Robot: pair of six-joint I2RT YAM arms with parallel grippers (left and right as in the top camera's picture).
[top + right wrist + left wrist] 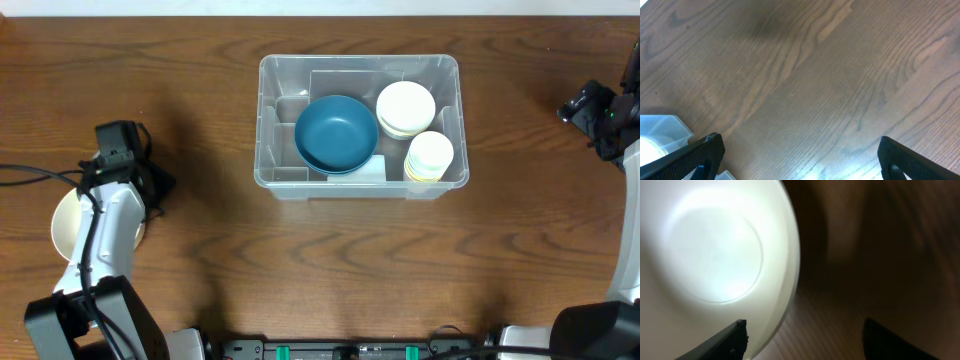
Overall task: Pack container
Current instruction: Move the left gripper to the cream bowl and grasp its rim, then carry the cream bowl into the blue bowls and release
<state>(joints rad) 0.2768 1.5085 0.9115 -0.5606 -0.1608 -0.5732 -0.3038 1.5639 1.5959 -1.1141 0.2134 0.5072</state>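
Dark brown wood-grain table (200, 290) under soft light, pale strip (500, 4) beyond its far edge.

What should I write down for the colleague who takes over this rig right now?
Left gripper: open, empty, low over a cream bowl on the table, left of the container.
Right gripper: open, empty, above the table at the far right.
Done: a blue bowl, a cream bowl stack and a smaller cream stack are in the container.
Left: pack the cream bowl.

White bowl (715, 260) close below wide-apart fingers (726, 344)
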